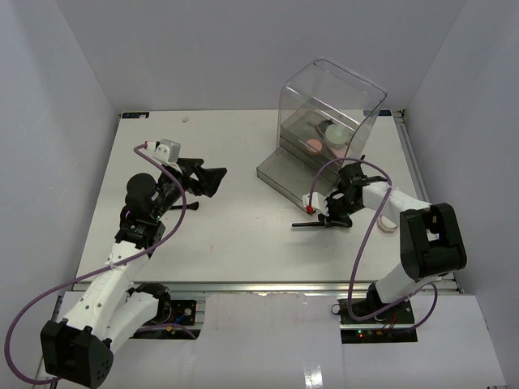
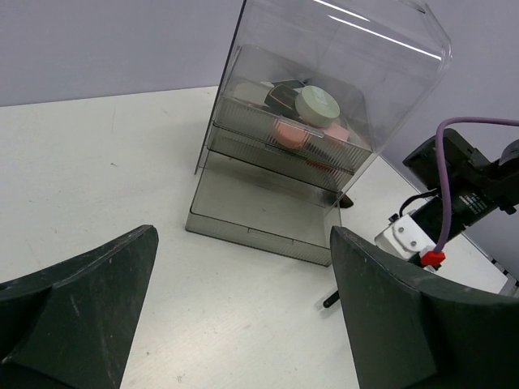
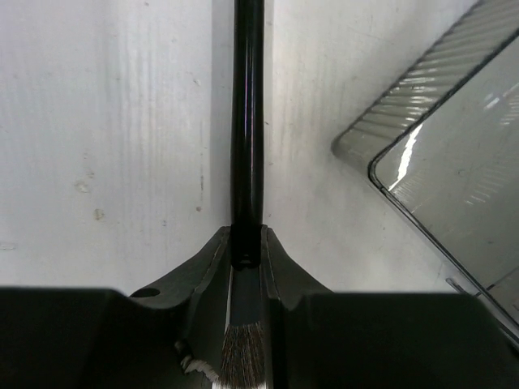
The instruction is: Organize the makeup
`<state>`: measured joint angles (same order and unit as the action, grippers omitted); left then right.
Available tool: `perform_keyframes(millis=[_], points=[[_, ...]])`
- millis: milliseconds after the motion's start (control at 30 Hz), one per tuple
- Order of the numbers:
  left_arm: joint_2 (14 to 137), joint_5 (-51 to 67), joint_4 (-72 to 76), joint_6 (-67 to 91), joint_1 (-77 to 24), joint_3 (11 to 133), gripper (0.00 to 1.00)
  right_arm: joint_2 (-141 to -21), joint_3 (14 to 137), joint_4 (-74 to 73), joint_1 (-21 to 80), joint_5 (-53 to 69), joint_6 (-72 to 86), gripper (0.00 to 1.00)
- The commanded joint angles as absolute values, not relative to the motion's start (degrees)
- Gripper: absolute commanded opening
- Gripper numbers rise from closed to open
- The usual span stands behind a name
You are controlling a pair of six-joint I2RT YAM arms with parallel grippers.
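A black-handled brush (image 3: 247, 105) lies on the white table, its handle pointing away from my right wrist and its bristles (image 3: 243, 356) back between the fingers. My right gripper (image 3: 246, 237) is shut on the brush's handle, low over the table just in front of the drawer box (image 1: 328, 121). From above, the brush (image 1: 304, 224) sticks out to the left of that gripper (image 1: 331, 219). A pale green compact (image 2: 316, 103) and a pink compact (image 2: 289, 132) lie in an upper drawer. My left gripper (image 2: 243, 235) hangs open and empty at the table's left (image 1: 212, 180).
The box's bottom drawer (image 2: 259, 215) stands pulled out towards the table's middle, and its corner (image 3: 454, 186) is just right of the held brush. A pale pink item (image 1: 388, 227) lies beside my right arm. White walls enclose the table.
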<state>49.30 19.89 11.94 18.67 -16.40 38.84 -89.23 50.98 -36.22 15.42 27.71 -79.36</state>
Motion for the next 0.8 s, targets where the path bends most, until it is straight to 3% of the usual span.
perform_keyframes(millis=[0,267,500,667,767], points=[[49.1,19.3,11.5,17.9,-16.4,38.5,0.98,-84.5,53.2,-40.3,16.8,33.1,-77.5,0.15],[50.4,19.9,11.3,17.9,-16.4,38.7,0.98,-82.0,63.5,-34.4,18.5,36.4,-55.8,0.12],[51.4,20.0,10.9,17.5,-16.4,38.8,0.98,-86.7,68.1,-22.2,21.1,24.8,-37.1,0.13],[53.5,20.3,9.8,17.0,-16.4,39.5,0.98,-93.9,73.7,-20.6,22.1,18.3,-33.2,0.17],[54.6,20.1,9.3,16.9,-16.4,39.8,0.98,-97.4,75.8,-20.3,22.5,15.7,-31.8,0.28]])
